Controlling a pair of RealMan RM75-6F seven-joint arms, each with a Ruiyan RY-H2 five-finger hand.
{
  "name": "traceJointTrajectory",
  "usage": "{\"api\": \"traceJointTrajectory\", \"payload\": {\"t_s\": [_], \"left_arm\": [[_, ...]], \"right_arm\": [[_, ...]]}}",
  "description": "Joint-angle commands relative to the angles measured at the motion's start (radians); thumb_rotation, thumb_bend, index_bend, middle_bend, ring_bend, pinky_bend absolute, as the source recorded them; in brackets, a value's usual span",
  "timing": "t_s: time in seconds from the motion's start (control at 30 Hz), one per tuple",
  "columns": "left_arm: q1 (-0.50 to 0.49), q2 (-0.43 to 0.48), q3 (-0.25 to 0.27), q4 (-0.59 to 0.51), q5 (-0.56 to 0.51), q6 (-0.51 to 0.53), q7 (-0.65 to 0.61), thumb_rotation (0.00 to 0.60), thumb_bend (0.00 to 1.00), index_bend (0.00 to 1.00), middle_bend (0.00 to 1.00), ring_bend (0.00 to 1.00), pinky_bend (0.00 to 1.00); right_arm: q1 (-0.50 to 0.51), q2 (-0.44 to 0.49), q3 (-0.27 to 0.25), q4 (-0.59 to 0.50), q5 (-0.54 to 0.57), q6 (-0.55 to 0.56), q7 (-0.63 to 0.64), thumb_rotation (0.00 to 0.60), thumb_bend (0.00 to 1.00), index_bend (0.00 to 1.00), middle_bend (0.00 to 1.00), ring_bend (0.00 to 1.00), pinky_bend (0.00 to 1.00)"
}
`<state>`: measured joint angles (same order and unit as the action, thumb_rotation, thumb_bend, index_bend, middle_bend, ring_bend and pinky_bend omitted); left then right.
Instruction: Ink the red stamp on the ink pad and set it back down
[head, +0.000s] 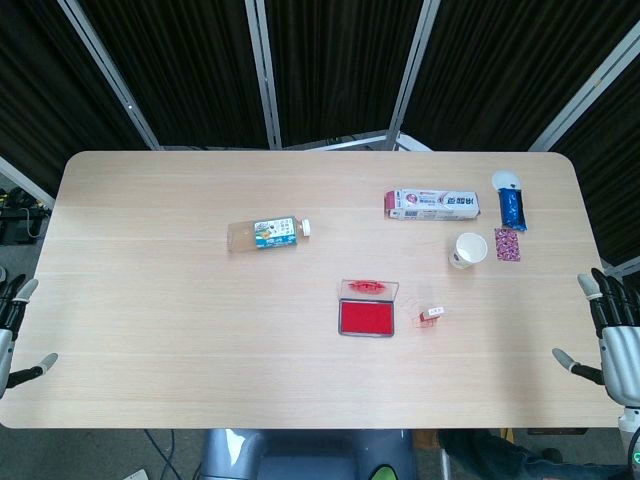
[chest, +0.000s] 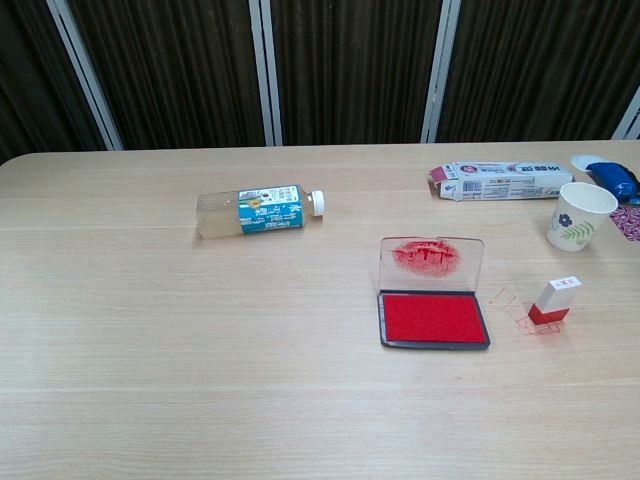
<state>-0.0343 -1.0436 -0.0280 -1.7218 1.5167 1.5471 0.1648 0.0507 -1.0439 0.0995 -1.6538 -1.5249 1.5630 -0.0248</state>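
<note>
We list first the open ink pad (chest: 434, 318), a flat black tray filled with red, its clear hinged lid standing upright behind it and smeared with red ink; we take this as our landmark.

The red stamp (chest: 555, 300), a small block with a red base and a white top, stands upright on the pale wooden table (chest: 150, 380), just right of the ink pad and apart from it. We note faint red marks on the wood between the two.

Beyond the ink pad to the left lies a clear plastic bottle (chest: 261, 212) on its side, with a blue-green label and a white cap.

Beyond the ink pad to the right lies a long white-and-pink carton (chest: 497, 180). Nearer, right of the stamp, stands a white paper cup (chest: 579, 215) with a leaf print. Further right we record a blue-and-white pouch (head: 511, 200) and a small patterned pink packet (head: 507, 244).

The left hand (head: 12, 335) sits at the table's left edge, well apart from the ink pad, fingers spread and empty.

The right hand (head: 610, 335) sits at the right edge, likewise spread and holding nothing.
</note>
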Motion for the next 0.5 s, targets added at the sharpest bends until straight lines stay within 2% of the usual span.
{"api": "traceJointTrajectory", "payload": {"t_s": [0.03,0.2,0.23,0.27,0.33,0.37,0.43,0.5], "left_arm": [[-0.001,0.0,-0.001,0.001,-0.002,-0.002,0.001,0.6,0.0,0.0,0.0,0.0,0.0],[-0.003,-0.004,-0.002,0.003,-0.012,-0.009,0.011,0.6,0.0,0.0,0.0,0.0,0.0],[-0.004,-0.005,-0.005,0.003,-0.015,-0.01,0.014,0.6,0.0,0.0,0.0,0.0,0.0],[-0.006,-0.009,-0.01,0.002,-0.022,-0.011,0.019,0.6,0.0,0.0,0.0,0.0,0.0],[-0.011,-0.015,-0.017,0.0,-0.031,-0.013,0.03,0.6,0.0,0.0,0.0,0.0,0.0],[-0.013,-0.017,-0.02,-0.001,-0.035,-0.016,0.038,0.6,0.0,0.0,0.0,0.0,0.0],[-0.018,-0.025,-0.025,-0.001,-0.048,-0.024,0.056,0.6,0.0,0.0,0.0,0.0,0.0],[-0.026,-0.038,-0.031,0.003,-0.071,-0.039,0.084,0.6,0.0,0.0,0.0,0.0,0.0]], "right_arm": [[0.001,-0.001,-0.001,0.001,0.0,-0.002,-0.002,0.6,0.0,0.0,0.0,0.0,0.0],[0.039,-0.014,0.013,0.035,0.012,-0.054,-0.023,0.6,0.0,0.0,0.0,0.0,0.01],[0.053,-0.022,0.02,0.052,0.015,-0.067,-0.031,0.6,0.0,0.0,0.0,0.01,0.04],[0.085,-0.034,0.028,0.082,0.009,-0.102,-0.04,0.6,0.0,0.0,0.0,0.08,0.14],[0.134,-0.044,0.033,0.118,0.002,-0.168,-0.038,0.6,0.0,0.0,0.0,0.4,0.58],[0.156,-0.049,0.036,0.137,-0.003,-0.194,-0.038,0.6,0.0,0.0,0.0,0.51,0.71],[0.204,-0.059,0.036,0.173,-0.021,-0.252,-0.039,0.6,0.0,0.0,0.0,0.64,0.83],[0.266,-0.073,0.028,0.197,-0.056,-0.328,0.006,0.6,0.0,0.0,0.0,0.69,0.88]]}}
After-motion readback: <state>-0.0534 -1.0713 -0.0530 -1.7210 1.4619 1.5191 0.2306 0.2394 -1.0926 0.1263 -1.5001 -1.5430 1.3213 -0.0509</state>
